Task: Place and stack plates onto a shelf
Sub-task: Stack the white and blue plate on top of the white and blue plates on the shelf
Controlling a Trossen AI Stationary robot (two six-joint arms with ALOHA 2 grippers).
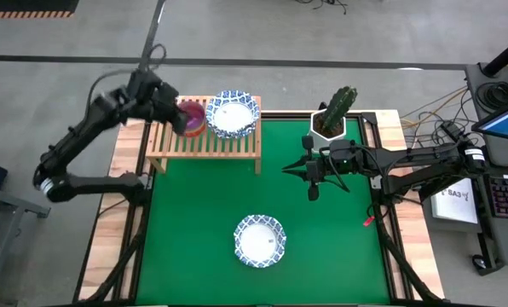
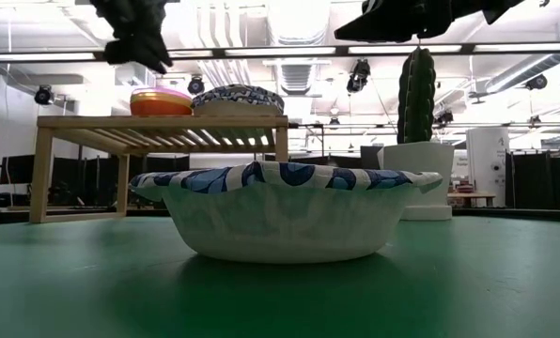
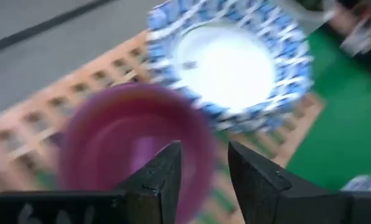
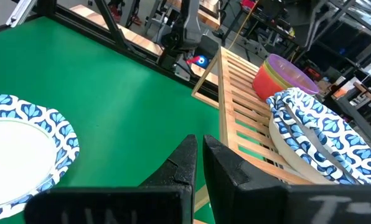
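Note:
On the wooden slat shelf point(image 1: 204, 141) stands a stack of small coloured dishes with a purple one on top point(image 1: 191, 118), and beside it blue-and-white patterned plates point(image 1: 233, 114) lie stacked. One more patterned plate point(image 1: 260, 240) rests on the green table near the front edge. My left gripper point(image 3: 204, 158) hovers open just above the purple dish point(image 3: 129, 143), with nothing between its fingers. My right gripper point(image 1: 311, 181) hangs shut over the table's right half, in front of the cactus pot.
A white pot with a cactus point(image 1: 332, 119) stands at the table's far right, close to my right arm. The shelf point(image 2: 158, 131) takes up the far left. Green table surface point(image 1: 194, 213) lies between the shelf and the lone plate point(image 2: 280, 211).

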